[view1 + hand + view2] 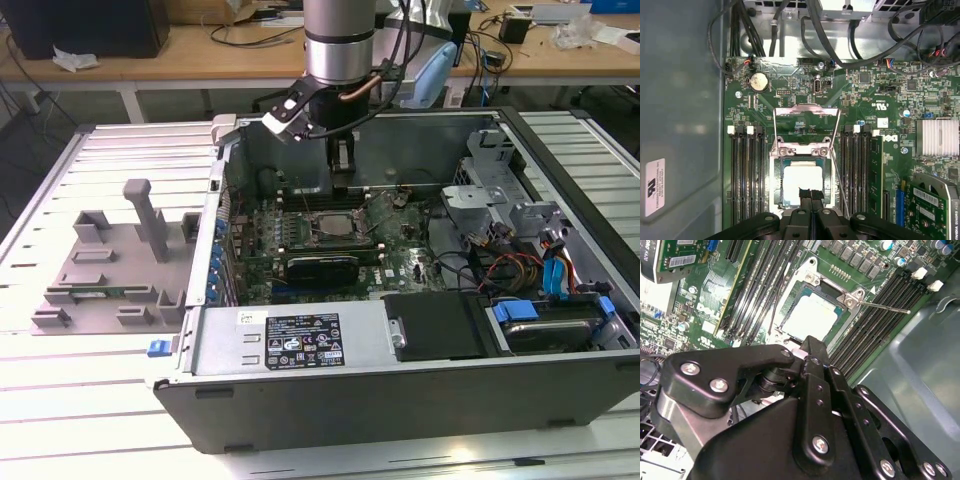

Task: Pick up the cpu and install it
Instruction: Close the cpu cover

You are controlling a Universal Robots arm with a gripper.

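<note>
We judge the work nearly done: the cpu [802, 181] lies seated in the socket [329, 222] at mid-frame of the exterior view, its retention frame [807, 116] unlatched, the gripper [810, 193] above it, clenched and empty.

the closed hand [811, 194] hovers over the cpu [800, 177] seated in the open socket [775, 172].
</note>
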